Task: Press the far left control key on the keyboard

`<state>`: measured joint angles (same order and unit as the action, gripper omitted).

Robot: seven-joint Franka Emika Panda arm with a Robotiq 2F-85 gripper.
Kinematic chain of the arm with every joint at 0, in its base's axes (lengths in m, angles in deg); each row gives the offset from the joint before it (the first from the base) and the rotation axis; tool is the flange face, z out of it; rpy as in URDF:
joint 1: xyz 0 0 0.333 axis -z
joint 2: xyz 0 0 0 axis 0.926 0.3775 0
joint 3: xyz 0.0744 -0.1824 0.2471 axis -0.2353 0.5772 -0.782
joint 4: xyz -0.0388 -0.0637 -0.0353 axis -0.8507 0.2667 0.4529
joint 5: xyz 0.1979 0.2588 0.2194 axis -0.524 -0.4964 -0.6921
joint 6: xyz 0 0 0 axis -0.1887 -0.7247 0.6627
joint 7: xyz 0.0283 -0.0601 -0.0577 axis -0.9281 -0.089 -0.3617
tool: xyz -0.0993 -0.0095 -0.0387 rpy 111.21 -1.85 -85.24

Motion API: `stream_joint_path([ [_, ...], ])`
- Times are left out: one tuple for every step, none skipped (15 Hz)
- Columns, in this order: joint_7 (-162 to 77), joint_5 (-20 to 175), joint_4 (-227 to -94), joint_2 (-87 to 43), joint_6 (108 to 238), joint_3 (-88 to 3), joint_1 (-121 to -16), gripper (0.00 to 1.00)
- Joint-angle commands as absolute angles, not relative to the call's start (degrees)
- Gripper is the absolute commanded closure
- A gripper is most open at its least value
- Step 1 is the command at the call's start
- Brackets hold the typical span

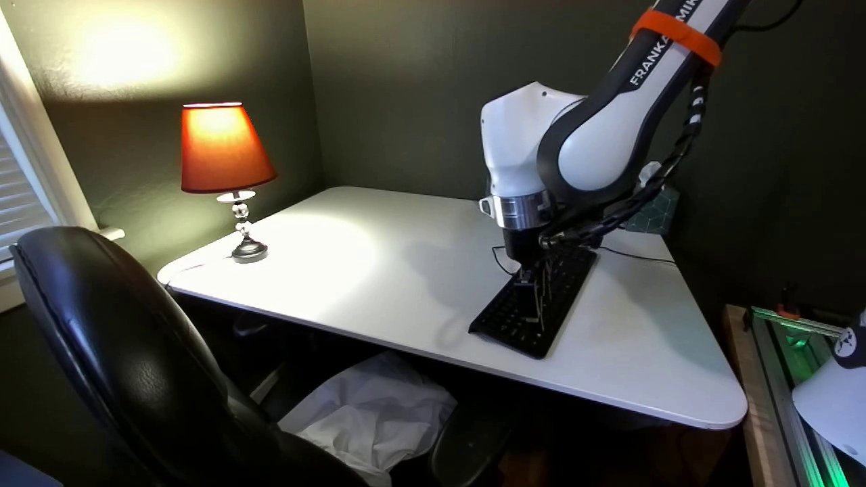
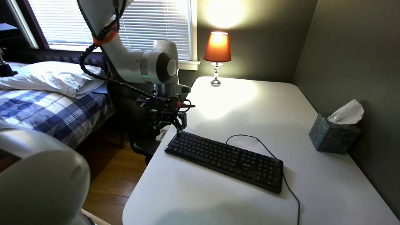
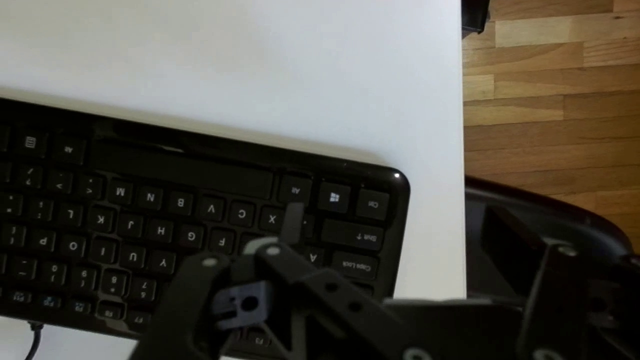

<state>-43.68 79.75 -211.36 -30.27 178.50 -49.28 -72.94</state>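
The black keyboard (image 1: 558, 297) lies on the white desk in both exterior views (image 2: 223, 156). In the wrist view its keys read upside down (image 3: 165, 170). The corner control key (image 3: 372, 204) shows uncovered there, beside the Windows key (image 3: 334, 197) and the Shift key (image 3: 352, 234). My gripper (image 3: 400, 227) is open and empty, its fingers wide apart. One finger is over the Alt and Z keys; the other is past the desk edge, over the chair. The gripper is low at this keyboard end in both exterior views (image 1: 533, 297) (image 2: 168, 123). I cannot tell whether a fingertip touches the keys.
The white desk (image 2: 265, 103) has its front edge close to the keyboard's end. A lamp with an orange shade (image 1: 223, 149) stands at the far end. A tissue box (image 2: 334, 132) stands by the wall. A black chair (image 1: 135, 365) stands at the desk. A cable (image 2: 297, 197) trails from the keyboard.
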Motion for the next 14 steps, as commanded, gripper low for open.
stream_joint_path([
  [-41.27, 81.38, -215.79, -35.54, 181.77, -49.25, -72.97, 0.0],
  [-41.03, 81.43, -216.34, -36.5, 182.06, -49.33, -72.93, 0.0],
  [-40.8, 81.57, -216.81, -37.34, 182.51, -49.39, -72.89, 0.0],
  [-40.31, 81.79, -217.38, -38.32, 182.97, -49.47, -72.89, 0.0],
  [-39.9, 81.99, -217.89, -39.19, 183.41, -49.54, -72.84, 0.0],
  [-39.61, 82.27, -218.57, -40.2, 184.0, -49.62, -72.78, 0.0],
  [-39.45, 82.34, -219.41, -41.39, 184.61, -49.7, -72.68, 0.0],
  [-41.52, 80.69, -215.85, -37.82, 182.26, -49.72, -72.48, 0.0],
  [-41.36, 80.75, -216.45, -38.72, 182.68, -49.76, -72.45, 0.0],
  [-41.3, 80.78, -216.93, -39.39, 182.8, -49.79, -72.43, 0.0],
  [-41.27, 80.81, -217.21, -39.84, 182.81, -49.81, -72.41, 0.0],
  [-41.26, 80.81, -217.41, -40.11, 182.83, -49.83, -72.4, 0.0],
  [-41.25, 80.83, -217.58, -40.24, 182.89, -49.83, -72.39, 0.0],
  [-41.24, 80.84, -217.7, -40.3, 182.96, -49.83, -72.39, 0.0],
])
